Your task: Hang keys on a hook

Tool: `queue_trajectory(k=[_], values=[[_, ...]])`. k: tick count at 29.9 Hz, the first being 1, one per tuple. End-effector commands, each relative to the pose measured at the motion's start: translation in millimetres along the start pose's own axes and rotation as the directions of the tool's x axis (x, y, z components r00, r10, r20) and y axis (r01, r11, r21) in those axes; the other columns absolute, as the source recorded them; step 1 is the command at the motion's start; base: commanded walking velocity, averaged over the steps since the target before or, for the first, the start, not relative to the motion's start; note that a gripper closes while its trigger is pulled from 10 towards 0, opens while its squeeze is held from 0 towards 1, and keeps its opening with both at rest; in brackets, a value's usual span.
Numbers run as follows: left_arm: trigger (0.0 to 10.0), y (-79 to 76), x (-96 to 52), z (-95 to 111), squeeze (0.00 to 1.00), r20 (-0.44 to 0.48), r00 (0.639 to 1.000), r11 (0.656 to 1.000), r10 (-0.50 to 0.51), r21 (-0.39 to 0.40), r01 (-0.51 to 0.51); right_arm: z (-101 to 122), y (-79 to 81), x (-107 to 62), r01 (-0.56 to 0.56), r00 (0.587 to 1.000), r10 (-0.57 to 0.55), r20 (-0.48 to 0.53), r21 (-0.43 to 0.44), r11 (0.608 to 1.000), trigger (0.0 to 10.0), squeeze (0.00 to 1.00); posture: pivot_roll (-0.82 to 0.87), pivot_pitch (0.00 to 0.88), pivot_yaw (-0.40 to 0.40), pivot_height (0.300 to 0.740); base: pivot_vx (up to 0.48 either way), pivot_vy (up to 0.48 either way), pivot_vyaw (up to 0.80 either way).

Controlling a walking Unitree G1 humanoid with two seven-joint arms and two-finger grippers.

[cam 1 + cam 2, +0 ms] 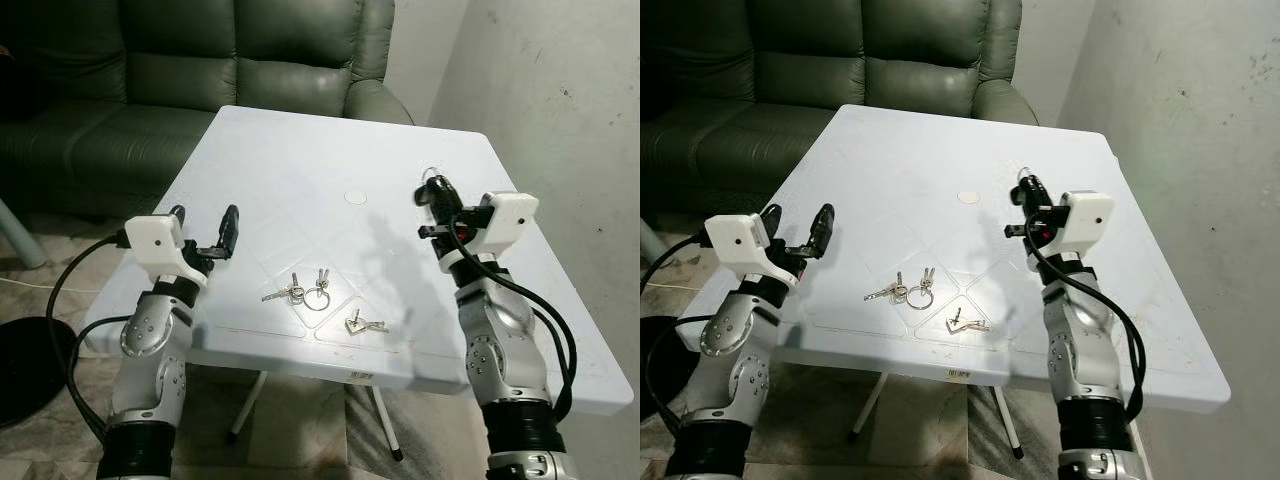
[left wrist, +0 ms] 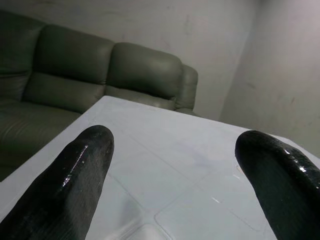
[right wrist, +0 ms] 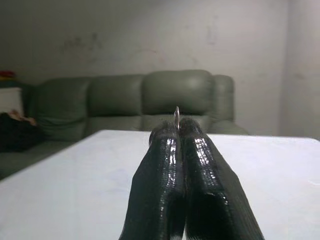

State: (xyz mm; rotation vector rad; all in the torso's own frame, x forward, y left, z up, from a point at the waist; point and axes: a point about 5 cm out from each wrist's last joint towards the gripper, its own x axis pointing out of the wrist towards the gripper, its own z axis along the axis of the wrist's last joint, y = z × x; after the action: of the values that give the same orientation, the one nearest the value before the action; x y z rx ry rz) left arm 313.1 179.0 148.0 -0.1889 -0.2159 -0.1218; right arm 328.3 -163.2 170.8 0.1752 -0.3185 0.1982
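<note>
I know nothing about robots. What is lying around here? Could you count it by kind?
White table: 1
Green sofa: 1
Key clusters on the table: 2, the left cluster and the right cluster
Metal ring pinched in the right gripper: 1
Total: 5

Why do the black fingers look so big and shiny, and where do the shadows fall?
Left wrist view: the camera sits close behind the fingers, so they loom large and soft-edged, with glossy highlights. Right wrist view: the right gripper, pinching a thin ring, also shows bright streaks. Left eye view: the arms throw soft grey shadows on the white table near the keys; the sofa stays dim.
</note>
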Motion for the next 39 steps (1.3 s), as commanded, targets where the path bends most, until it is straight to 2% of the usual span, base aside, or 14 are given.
queue_trajectory(k=[1,5,11,15,20,30,33,37,39], values=[[10.0,-2.4,-0.9,6,0.0,0.017,1.0,1.0,-0.016,-0.012,0.016,1,-4.0,-4.6,0.003,1.0,-0.003,-0.017,-0.02,1.0,10.0,0.0,0.02,0.0,-0.068,0.74,0.0,0.0,0.0],[10.0,-1.7,-3.9,7,0.0,0.021,0.999,1.0,-0.024,-0.02,0.024,1,-5.3,-7.5,-0.001,0.999,-0.001,-0.038,-0.057,0.998,10.0,0.0,0.02,0.0,-0.074,0.74,0.0,0.0,0.0],[10.0,0.6,5.0,12,0.0,0.027,1.0,0.999,-0.014,-0.034,0.015,-6,-4.4,-5.7,0.003,0.996,-0.008,-0.084,-0.058,0.998,10.0,0.0,0.02,0.0,-0.077,0.74,0.0,0.0,0.0],[10.0,1.7,11.3,17,0.0,0.028,0.999,0.999,-0.016,-0.031,0.017,-7,2.4,-3.6,-0.028,0.995,0.023,-0.094,-0.059,0.998,10.0,0.0,0.02,0.0,-0.075,0.74,0.0,0.0,-0.71],[10.0,7.5,14.8,17,0.0,0.021,1.0,1.0,0.006,-0.008,-0.006,-8,2.2,-2.8,-0.022,0.995,0.016,-0.101,-0.059,0.998,10.0,0.0,0.02,0.0,-0.072,0.74,0.0,0.0,-0.78],[10.0,9.7,18.6,15,0.0,0.01,1.0,1.0,0.017,-0.018,-0.017,-9,2.3,-1.6,-0.021,0.994,0.015,-0.106,-0.059,0.998,10.0,0.0,0.01,0.0,-0.07,0.74,0.0,0.0,-0.78],[10.0,8.6,19.2,11,0.0,-0.008,1.0,0.999,0.013,-0.049,-0.014,-10,4.5,-1.5,-0.027,0.994,0.021,-0.109,-0.055,0.998,10.0,0.0,0.01,0.0,-0.07,0.74,0.0,0.397,-0.78],[10.0,10.2,18.9,10,0.0,-0.017,0.999,0.999,0.047,-0.018,-0.047,-11,5.9,-2.4,-0.029,0.993,0.023,-0.112,-0.053,0.998,10.0,0.0,0.01,0.0,-0.069,0.74,0.0,0.238,-0.78],[10.0,10.7,19.3,9,0.0,-0.022,0.998,0.998,0.052,-0.038,-0.053,-11,6.0,-2.7,-0.029,0.993,0.023,-0.113,-0.052,0.998,10.0,0.0,0.01,0.0,-0.069,0.74,0.0,0.0,-0.78]])
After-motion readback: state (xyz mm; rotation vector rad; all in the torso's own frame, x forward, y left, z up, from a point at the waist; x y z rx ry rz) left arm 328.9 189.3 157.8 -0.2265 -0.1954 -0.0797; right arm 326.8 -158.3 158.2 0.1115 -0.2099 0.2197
